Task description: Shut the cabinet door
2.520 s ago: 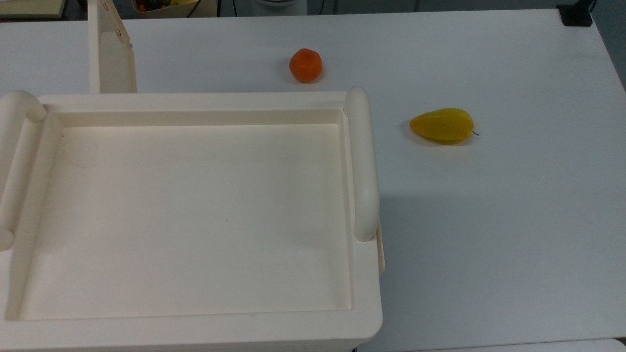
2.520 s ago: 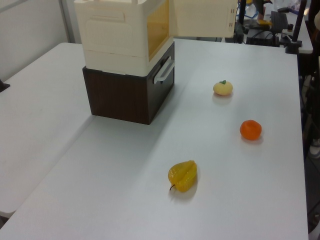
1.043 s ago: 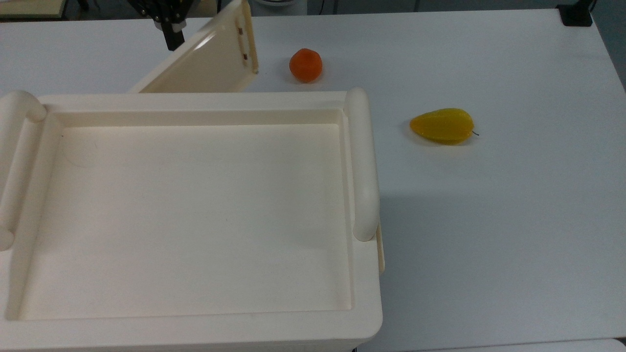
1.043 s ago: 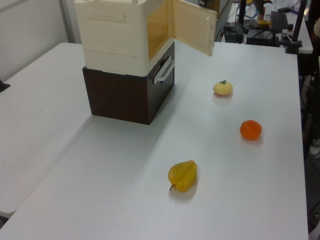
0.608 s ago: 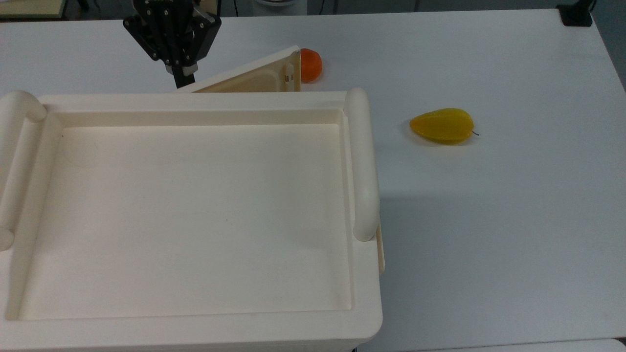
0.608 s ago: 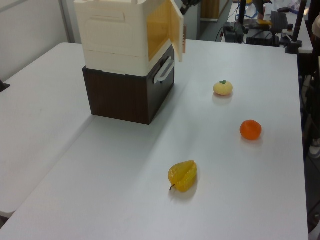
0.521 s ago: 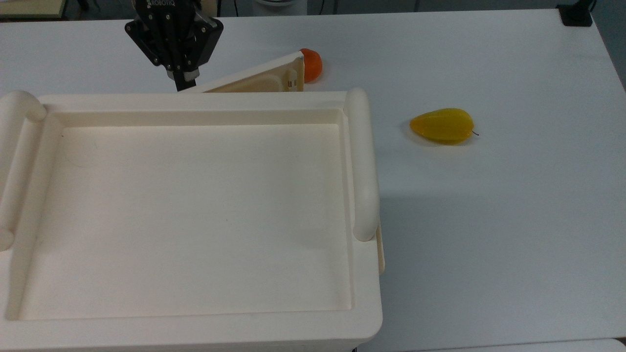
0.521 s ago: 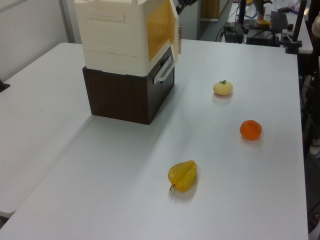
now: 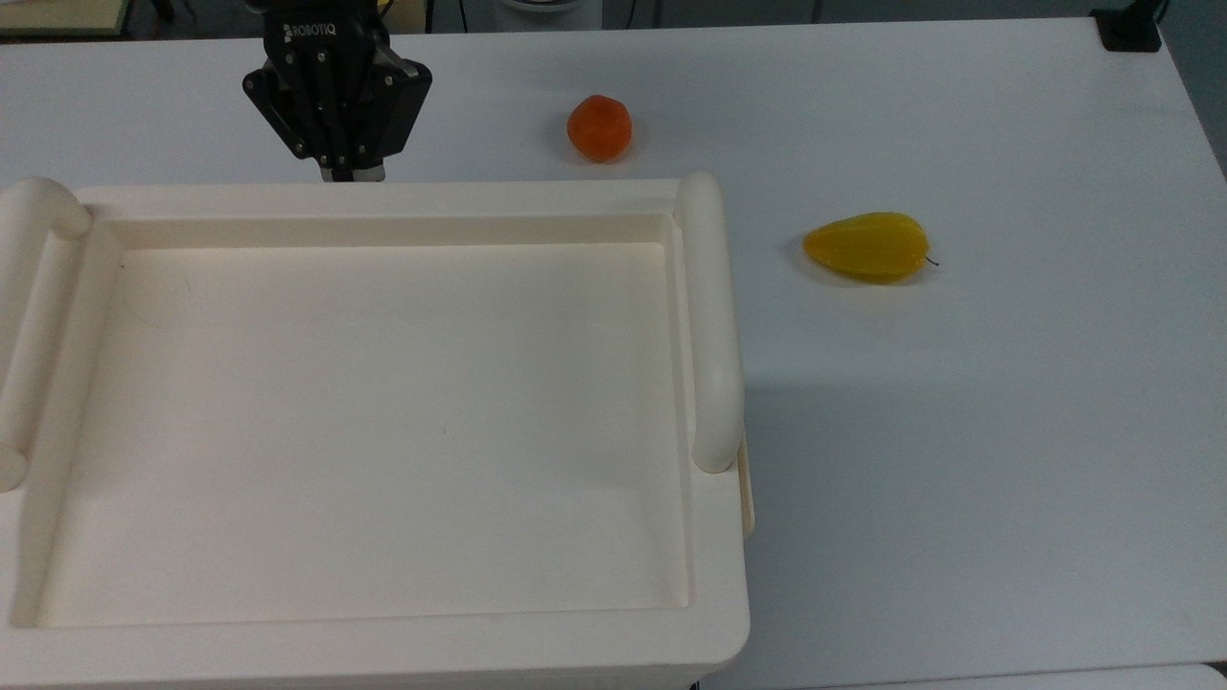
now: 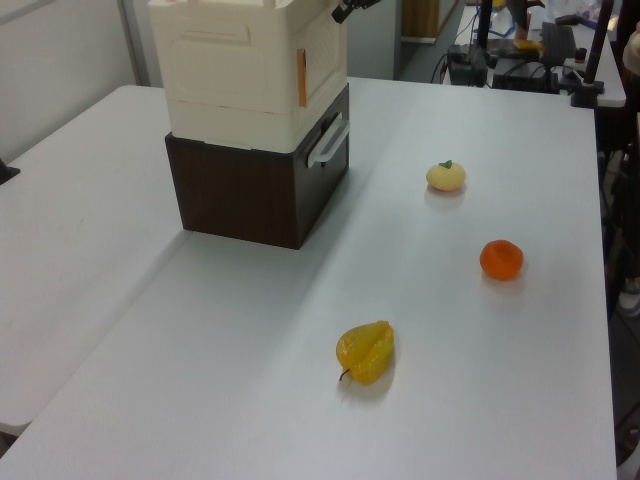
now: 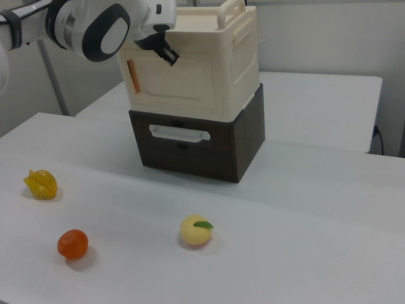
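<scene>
With jaws shut, black gripper (image 11: 166,54) tip presses flat, smooth cream cabinet door (image 11: 171,79), flush with boxy cabinet (image 11: 243,60).

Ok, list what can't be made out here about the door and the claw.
- Right view: the claw lies in front of the door, so whether the two touch cannot be told.
- Right view: the door hides the inside of the cabinet.
- Top view: the cabinet's top rim covers the claw's lower end and the door below.
- Left view: the claw is cut off by the picture's upper edge.
</scene>
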Motion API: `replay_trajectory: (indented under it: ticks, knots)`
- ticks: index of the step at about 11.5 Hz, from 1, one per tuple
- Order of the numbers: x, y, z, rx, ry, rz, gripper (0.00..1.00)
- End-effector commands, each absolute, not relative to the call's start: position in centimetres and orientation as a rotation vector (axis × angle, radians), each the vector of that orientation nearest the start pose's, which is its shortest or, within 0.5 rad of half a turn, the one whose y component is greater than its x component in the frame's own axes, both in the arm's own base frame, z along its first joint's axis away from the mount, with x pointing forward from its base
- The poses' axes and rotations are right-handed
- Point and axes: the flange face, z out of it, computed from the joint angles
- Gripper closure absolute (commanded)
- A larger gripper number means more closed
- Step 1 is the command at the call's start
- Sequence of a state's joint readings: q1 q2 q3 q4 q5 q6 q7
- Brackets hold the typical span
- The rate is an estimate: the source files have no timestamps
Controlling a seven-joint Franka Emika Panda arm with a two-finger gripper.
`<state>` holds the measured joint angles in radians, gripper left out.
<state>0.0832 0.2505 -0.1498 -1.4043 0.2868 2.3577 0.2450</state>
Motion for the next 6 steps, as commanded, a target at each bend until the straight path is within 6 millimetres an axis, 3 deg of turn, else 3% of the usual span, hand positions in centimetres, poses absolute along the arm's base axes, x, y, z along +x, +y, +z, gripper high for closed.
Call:
replay_trajectory:
  ticks: [1,4,6]
  knots:
    - [68.1,-2.4,64.1,-2.615,0.573,-0.948,1.0]
    - [66.9,-2.0,63.0,-2.7,0.518,-0.841,1.0]
    - [65.0,-1.0,62.5,-2.873,0.367,-0.633,0.99]
